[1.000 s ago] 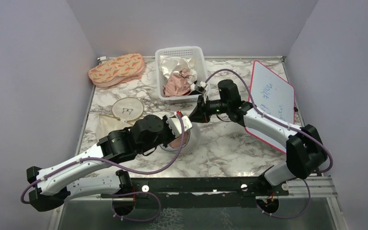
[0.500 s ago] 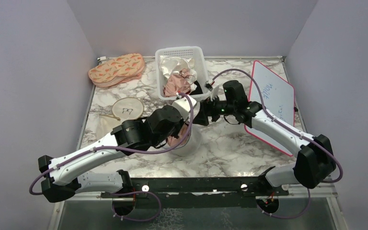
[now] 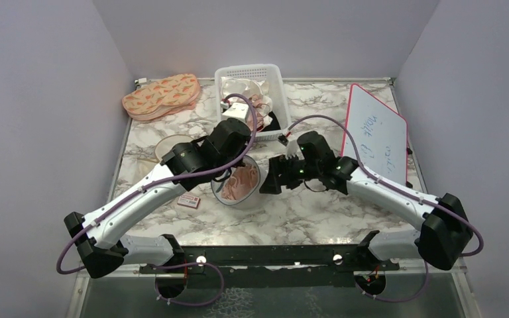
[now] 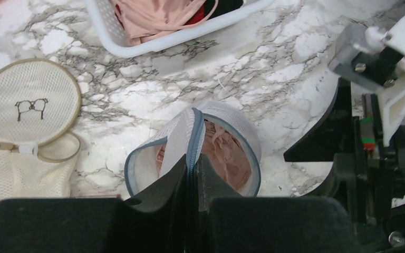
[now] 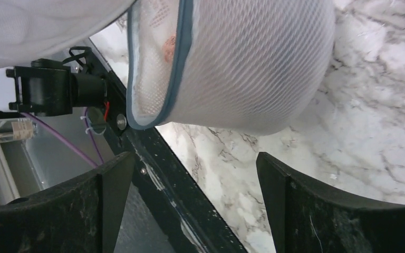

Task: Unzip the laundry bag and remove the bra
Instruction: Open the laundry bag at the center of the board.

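left gripper (image 4: 191,176): clenched on the blue-grey zip rim of the laundry bag (image 4: 231,130), with the rim pinched between fingers pressed together
right gripper (image 5: 192,158): released, jaws spread wide with nothing in them; the bag's mesh wall is just beyond the fingertips and touches neither
laundry bag: mid-table between the two arms, in front of the basket (image 3: 220,74); mouth gaping, one flap of rim pulled up at the left fingers; can't tell if its base rests on the table (image 3: 318,205)
bra (image 4: 225,157): inside the bag, dusty pink showing through the open mouth and the mesh; straps not discernible
basket: white, slotted, at the back of the table, holds pink and cream cloth
cream pouch (image 4: 29,103): flat on the marble left of the bag, apart from it
whiteboard (image 3: 379,136): right side, under the right arm
small pink card (image 3: 187,200): on the marble just left of the bag
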Robot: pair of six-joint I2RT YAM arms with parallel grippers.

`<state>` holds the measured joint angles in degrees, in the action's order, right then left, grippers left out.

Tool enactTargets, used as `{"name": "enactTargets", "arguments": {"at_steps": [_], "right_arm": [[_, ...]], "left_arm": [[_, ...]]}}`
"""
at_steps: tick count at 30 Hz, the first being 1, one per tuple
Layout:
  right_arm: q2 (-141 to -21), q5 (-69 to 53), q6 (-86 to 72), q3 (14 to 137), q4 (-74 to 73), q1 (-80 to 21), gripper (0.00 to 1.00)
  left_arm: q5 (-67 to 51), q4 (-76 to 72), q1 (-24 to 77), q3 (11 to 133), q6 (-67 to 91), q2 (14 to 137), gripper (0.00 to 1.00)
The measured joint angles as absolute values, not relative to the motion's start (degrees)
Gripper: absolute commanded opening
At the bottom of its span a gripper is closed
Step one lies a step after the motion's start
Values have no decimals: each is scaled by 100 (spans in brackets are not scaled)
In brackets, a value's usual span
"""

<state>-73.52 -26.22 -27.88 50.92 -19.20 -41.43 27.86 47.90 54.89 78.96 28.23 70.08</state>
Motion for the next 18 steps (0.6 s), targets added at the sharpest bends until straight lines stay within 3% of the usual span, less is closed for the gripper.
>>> {"name": "enactTargets", "arguments": {"at_steps": [12,18], "right_arm": [[-8136,-1839,-3682,5214,-1540,-5024,85],[-8189,-1500,-3828,5277,-1415,-5127,71]], "left_arm": [[2322,4893,5017,7896,3201,7011,0],[2298,4897,4960,7887,3249,6954,0]]}}
